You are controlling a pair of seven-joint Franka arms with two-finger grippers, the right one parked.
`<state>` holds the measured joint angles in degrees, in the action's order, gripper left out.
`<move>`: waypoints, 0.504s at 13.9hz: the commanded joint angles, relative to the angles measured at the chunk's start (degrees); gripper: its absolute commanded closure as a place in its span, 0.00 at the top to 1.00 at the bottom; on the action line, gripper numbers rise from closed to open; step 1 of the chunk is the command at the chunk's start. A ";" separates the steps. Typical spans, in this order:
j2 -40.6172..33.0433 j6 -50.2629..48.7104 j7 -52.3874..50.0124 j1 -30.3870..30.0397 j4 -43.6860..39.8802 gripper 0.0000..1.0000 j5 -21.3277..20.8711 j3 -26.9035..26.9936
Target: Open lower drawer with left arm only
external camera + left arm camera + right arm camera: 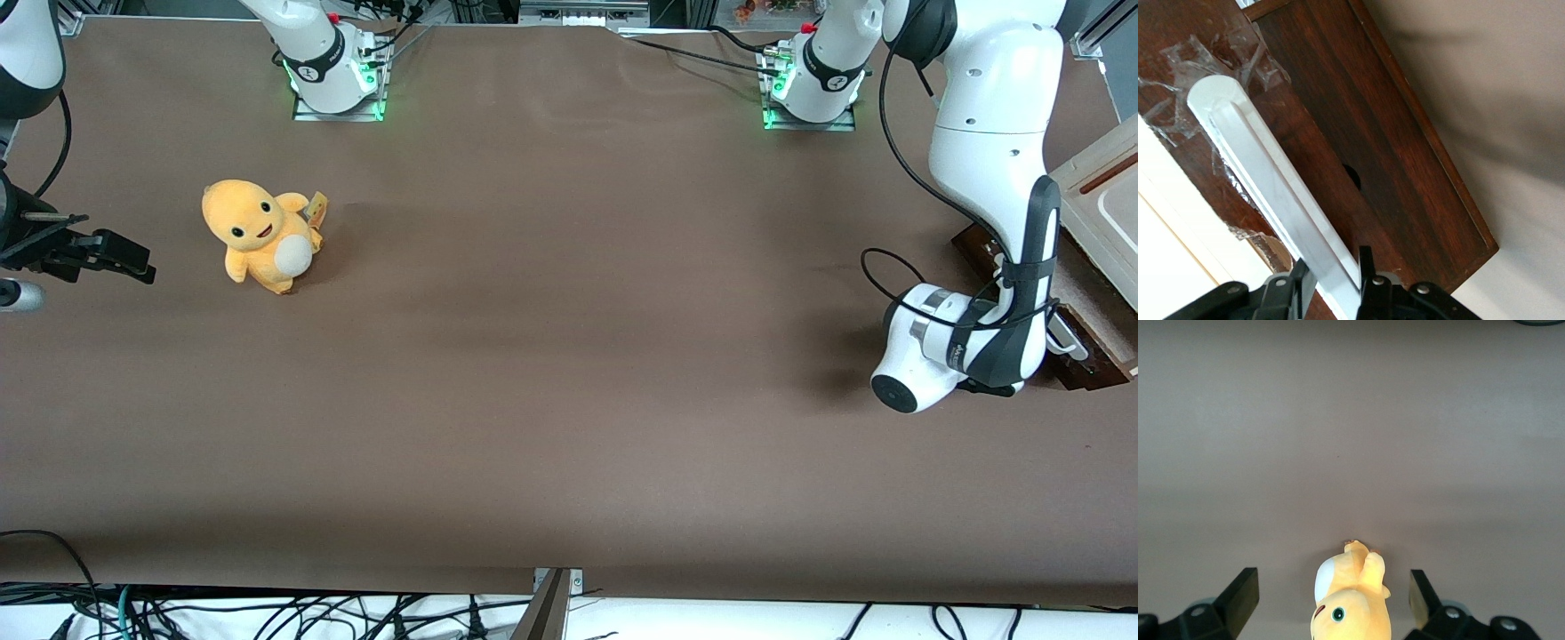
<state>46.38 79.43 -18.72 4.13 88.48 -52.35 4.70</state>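
The lower drawer (974,245) stands at the working arm's end of the table, its dark brown front (1378,140) facing the table's middle. A strip of beige lining (1086,286) shows between that front and the cabinet, so the drawer stands pulled out a little. The long white bar handle (1265,177) runs across the front. My gripper (1333,270) is shut on the handle, one black finger (1365,267) on each side of the bar. In the front view the left arm (987,133) bends down with its white wrist (925,351) in front of the drawer, hiding the fingers.
The cabinet's pale beige top panel (1107,191) rises above the drawer. An orange plush toy (262,236) sits toward the parked arm's end of the table. Both arm bases (813,89) stand at the table's edge farthest from the front camera. Cables hang below the near edge.
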 commanded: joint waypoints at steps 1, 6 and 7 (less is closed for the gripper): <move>1.61 0.37 5.62 2.20 -4.19 0.41 0.15 -0.31; 0.73 -0.76 5.89 2.29 -10.32 1.00 6.54 -0.40; -0.14 -1.90 6.58 2.38 -12.00 1.00 8.39 -0.57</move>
<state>46.36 79.73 -15.08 6.63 81.82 -47.72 3.89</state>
